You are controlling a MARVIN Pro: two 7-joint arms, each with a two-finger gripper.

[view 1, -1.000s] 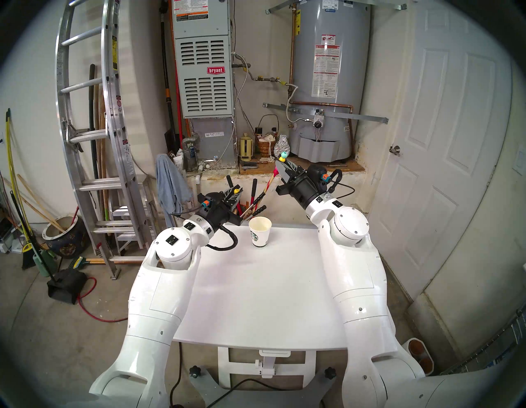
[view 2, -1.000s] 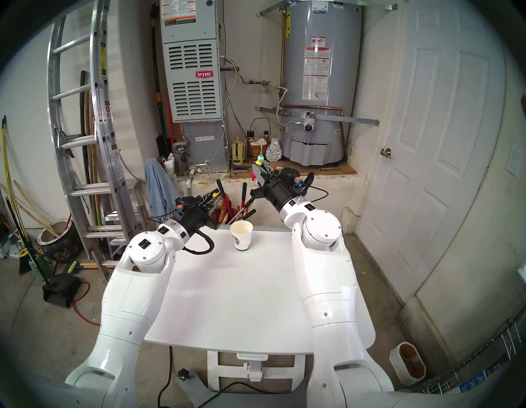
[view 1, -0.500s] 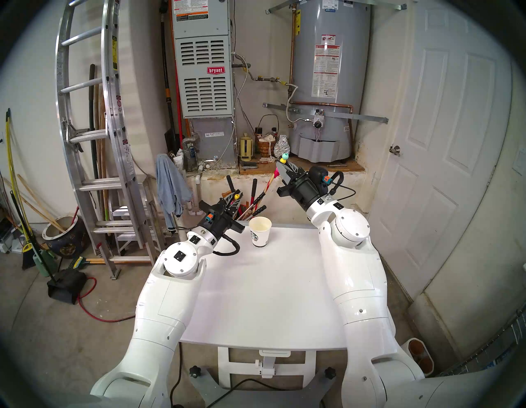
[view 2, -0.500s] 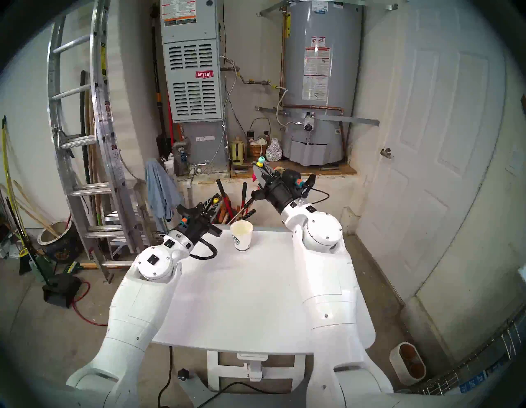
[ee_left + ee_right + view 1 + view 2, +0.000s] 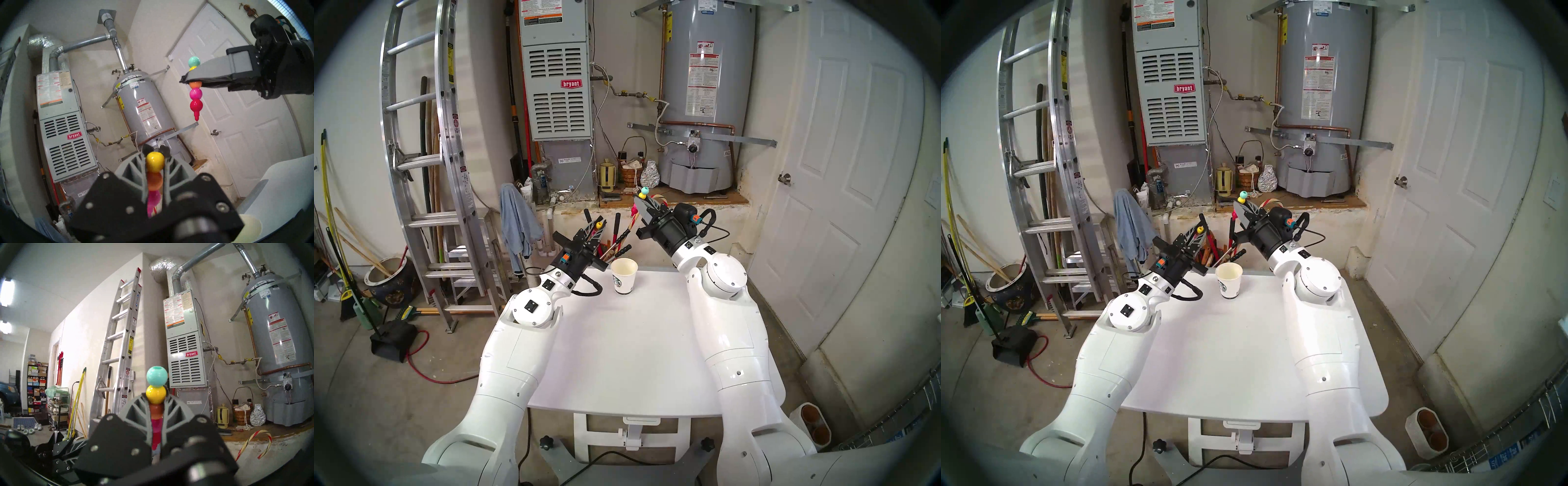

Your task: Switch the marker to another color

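The right pincer (image 5: 192, 79) pinches the upright marker (image 5: 195, 95); the left pincer (image 5: 153, 165), pinching what looks like a detached stack (image 5: 154, 171), sits below-left.

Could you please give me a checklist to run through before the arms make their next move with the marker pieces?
1. Right gripper shut on the right stack (teal, yellow, orange, pink, red): ok.
2. Left gripper shut on the left stack (yellow, orange, pink): ok.
3. The two stacks are apart, with a clear gap in the left wrist view: ok.
4. Red tip of the right stack is bare and points down: ok.
5. Lower end of the left stack, hidden inside the gripper: cannot tell.
6. Paper cup upright on the table, untouched: ok.
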